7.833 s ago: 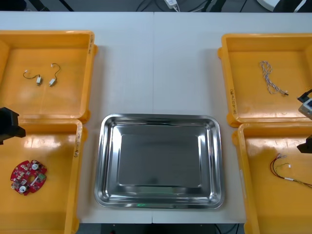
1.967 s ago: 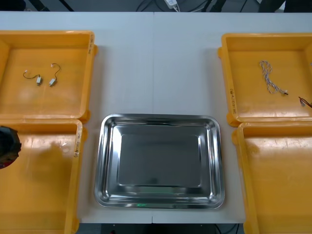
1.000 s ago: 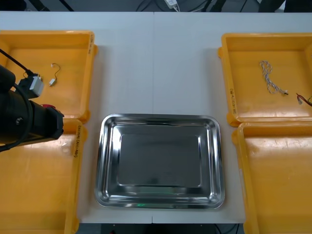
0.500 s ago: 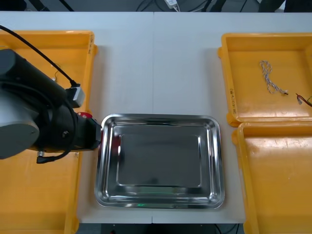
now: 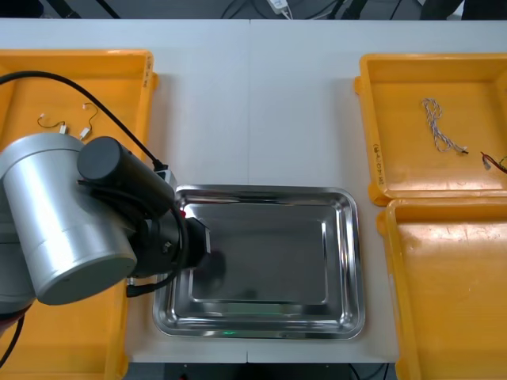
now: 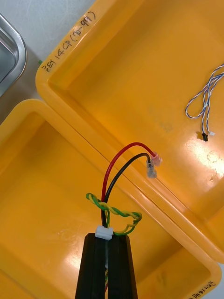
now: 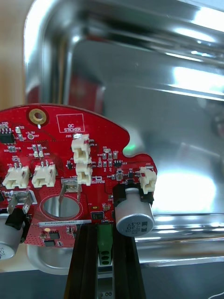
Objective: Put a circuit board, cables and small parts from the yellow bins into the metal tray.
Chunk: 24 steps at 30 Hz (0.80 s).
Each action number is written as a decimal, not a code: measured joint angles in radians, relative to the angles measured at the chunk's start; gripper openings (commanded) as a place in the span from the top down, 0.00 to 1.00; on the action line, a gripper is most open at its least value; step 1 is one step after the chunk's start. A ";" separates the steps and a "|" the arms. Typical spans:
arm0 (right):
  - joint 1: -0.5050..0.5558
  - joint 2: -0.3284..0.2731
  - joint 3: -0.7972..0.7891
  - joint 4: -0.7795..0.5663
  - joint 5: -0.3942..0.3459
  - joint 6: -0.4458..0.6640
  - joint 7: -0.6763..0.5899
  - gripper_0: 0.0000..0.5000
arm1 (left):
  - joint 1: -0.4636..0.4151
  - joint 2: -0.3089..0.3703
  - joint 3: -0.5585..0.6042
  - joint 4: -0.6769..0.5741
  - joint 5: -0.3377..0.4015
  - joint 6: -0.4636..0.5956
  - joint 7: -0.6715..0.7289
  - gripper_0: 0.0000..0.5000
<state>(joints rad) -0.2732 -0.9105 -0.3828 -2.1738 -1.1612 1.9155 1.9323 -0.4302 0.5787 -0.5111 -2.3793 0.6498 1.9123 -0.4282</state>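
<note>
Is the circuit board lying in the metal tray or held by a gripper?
Held: left gripper grips the circuit board above the metal tray.

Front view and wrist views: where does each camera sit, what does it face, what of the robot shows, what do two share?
Front view: above the arms, looking down at table; left arm shows.
Left wrist view: on that wrist, facing metal tray; left end effector grips circuit board.
Right wrist view: on that wrist, facing yellow bins; right end effector grips cable.
Front and left wrist share the tray.

front: steeply down, table (image 5: 253, 103) | left wrist: close over metal tray (image 7: 140, 56) | right wrist: above yellow bins (image 6: 116, 60) | shared: metal tray
</note>
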 measured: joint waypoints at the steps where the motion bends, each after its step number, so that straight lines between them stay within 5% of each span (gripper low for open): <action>1: 0.000 0.000 0.000 0.000 0.000 0.000 0.000 1.00 | 0.000 -0.009 -0.017 0.000 -0.015 0.000 0.000 1.00; 24: -0.001 0.000 0.000 0.000 -0.003 0.000 0.000 1.00 | 0.022 -0.081 -0.201 0.120 -0.213 -0.054 0.118 1.00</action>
<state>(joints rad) -0.2742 -0.9105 -0.3828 -2.1734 -1.1637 1.9155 1.9323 -0.4082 0.4974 -0.7117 -2.2589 0.4366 1.8585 -0.3097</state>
